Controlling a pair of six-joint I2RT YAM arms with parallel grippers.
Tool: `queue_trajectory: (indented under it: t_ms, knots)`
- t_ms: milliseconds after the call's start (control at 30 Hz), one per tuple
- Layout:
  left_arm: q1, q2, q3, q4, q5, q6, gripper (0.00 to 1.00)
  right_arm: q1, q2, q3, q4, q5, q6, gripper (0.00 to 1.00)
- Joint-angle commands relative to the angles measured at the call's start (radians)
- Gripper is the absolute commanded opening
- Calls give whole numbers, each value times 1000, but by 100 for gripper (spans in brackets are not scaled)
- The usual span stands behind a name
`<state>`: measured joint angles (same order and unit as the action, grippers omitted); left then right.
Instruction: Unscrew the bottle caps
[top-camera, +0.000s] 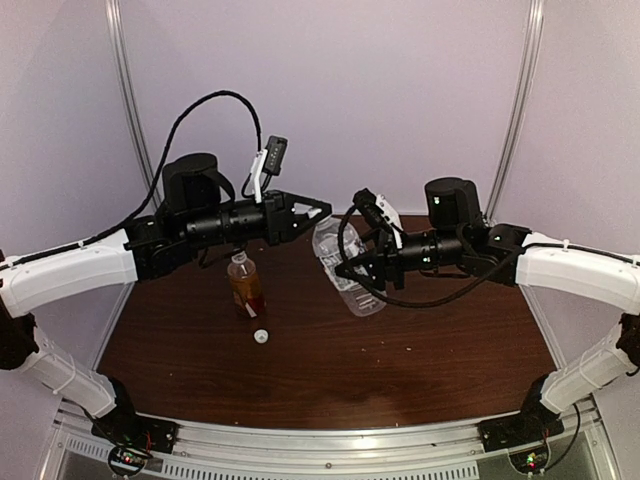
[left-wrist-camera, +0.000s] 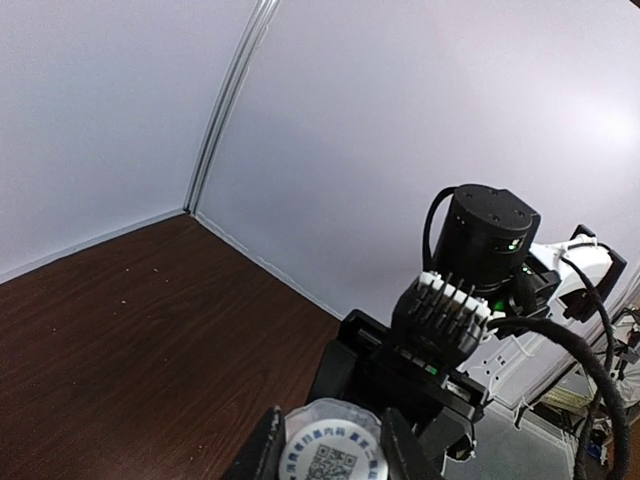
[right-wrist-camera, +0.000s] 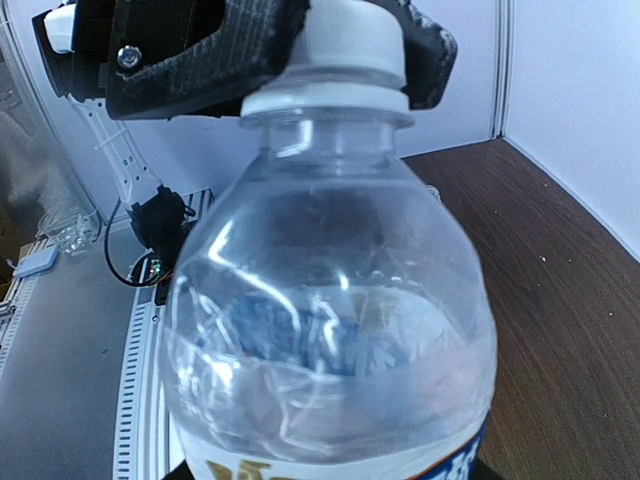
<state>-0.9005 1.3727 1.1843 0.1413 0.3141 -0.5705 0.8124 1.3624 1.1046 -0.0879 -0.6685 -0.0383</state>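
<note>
My right gripper (top-camera: 358, 272) is shut on the clear bottle (top-camera: 347, 268) with the blue-white label and holds it tilted above the table. The bottle fills the right wrist view (right-wrist-camera: 330, 330). My left gripper (top-camera: 316, 213) is shut on its white cap (right-wrist-camera: 345, 45). In the left wrist view the cap's printed top (left-wrist-camera: 335, 452) sits between my left fingers (left-wrist-camera: 262, 455). The amber bottle (top-camera: 245, 286) stands on the table with its neck open. A loose white cap (top-camera: 261, 336) lies just in front of it.
The dark wood table (top-camera: 400, 360) is closed in by white walls at the back and sides. A metal rail (top-camera: 330, 440) with both arm bases runs along the near edge. Black cables loop above the left wrist and below the right one.
</note>
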Motion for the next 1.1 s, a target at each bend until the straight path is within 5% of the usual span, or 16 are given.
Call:
queue_trajectory:
  t_ms: [0,167,400,633,933,1067]
  knots:
    - [33,-41,-5,22,-110,32,31,-12,-15,-4,-14,58,-24,36]
    - [47,-65,-9,37,65,146,57,-13,-22,-10,-19,-40,-35,36]
    - [104,-82,-32,69,368,231,71,-13,-24,-17,-14,-245,-37,36]
    - [109,-43,-35,148,575,244,73,-12,-5,-14,16,-425,-19,37]
    - [107,27,-31,265,697,156,54,-11,19,-14,74,-496,22,36]
    - [99,25,-53,312,707,135,54,-11,27,-10,78,-491,27,36]
